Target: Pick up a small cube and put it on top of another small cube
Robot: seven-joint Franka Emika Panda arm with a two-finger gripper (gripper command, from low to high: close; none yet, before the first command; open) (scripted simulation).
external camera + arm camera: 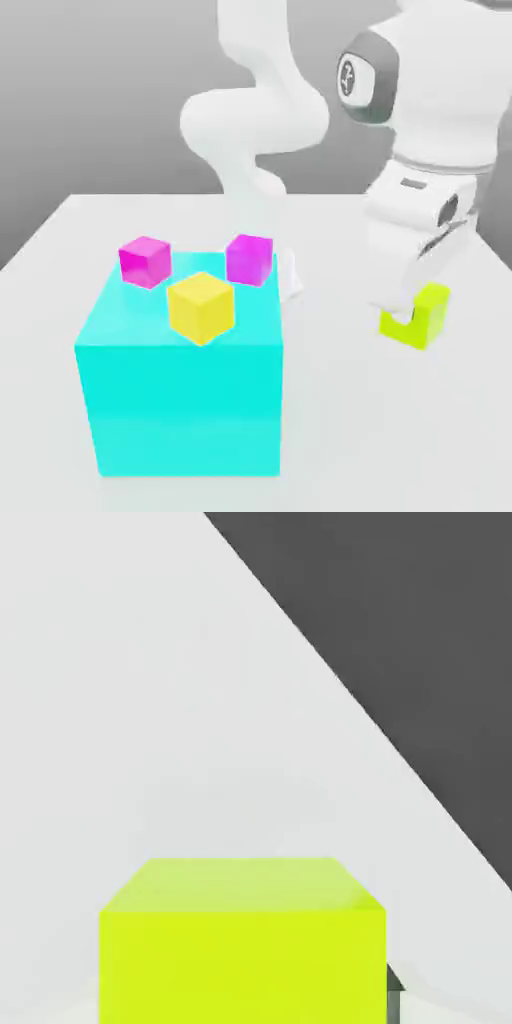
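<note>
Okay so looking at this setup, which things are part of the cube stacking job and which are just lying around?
Part of the job:
- lime cube
- claw, shut on it

Not clearly part:
- large cyan block
- yellow cube and two magenta cubes: one may be the stacking target; can't tell which

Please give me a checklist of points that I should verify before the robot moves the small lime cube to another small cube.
1. Pincer closed on the lime cube: ok.
2. Lime cube lifted well above the table: cannot tell.
3. Top of the yellow cube free to receive it: ok.
4. Lime cube over the large cyan cube: not ok, it is to the side, toward the exterior view's right.
5. Which small cube is the intended base: cannot tell.
</note>
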